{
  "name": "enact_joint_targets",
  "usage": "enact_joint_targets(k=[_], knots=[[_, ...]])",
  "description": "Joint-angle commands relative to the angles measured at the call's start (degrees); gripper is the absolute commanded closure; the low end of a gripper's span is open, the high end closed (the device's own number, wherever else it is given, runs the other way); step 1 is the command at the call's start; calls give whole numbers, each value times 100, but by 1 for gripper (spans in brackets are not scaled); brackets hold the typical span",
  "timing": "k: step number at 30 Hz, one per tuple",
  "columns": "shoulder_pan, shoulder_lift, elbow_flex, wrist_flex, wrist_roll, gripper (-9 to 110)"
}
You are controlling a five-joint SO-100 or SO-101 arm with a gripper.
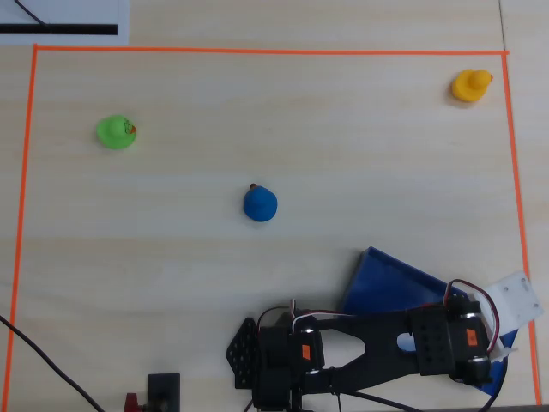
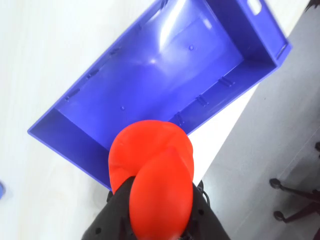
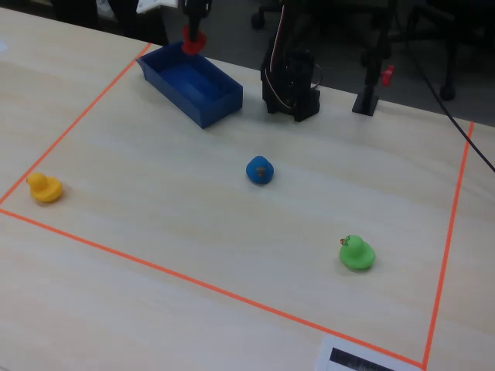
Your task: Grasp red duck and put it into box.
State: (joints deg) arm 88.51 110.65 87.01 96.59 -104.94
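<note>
Overhead, arm hides red duck (image 2: pixel 152 175) | gripper (image 2: pixel 155 220) clamps it | above box (image 2: pixel 100 107)

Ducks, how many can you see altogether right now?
4. Red duck held in the pincer above the box; blue duck mid-table; green duck and yellow duck near the tape border.

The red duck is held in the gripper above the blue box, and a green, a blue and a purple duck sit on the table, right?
Nearly: the third loose duck is yellow, not purple, as the overhead view shows. The rest holds.
</note>
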Motion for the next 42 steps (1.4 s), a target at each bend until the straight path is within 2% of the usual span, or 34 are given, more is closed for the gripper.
enact_joint_targets(k=[1, 9, 20, 27, 29, 31, 32, 37, 42], knots=[[-44, -167, -123, 26, -53, 101], [-132, -870, -501, -158, -9, 98], [26, -1503, -949, -510, -316, 78], [35, -1600, -1072, -527, -413, 79], [0, -1564, -1072, -527, -413, 83], [-105, -1477, -1037, -615, -343, 94], [-211, -1389, -993, -729, -220, 95], [-1529, -650, -773, -1336, 888, 96], [-4377, 896, 598, -2188, 1696, 96]])
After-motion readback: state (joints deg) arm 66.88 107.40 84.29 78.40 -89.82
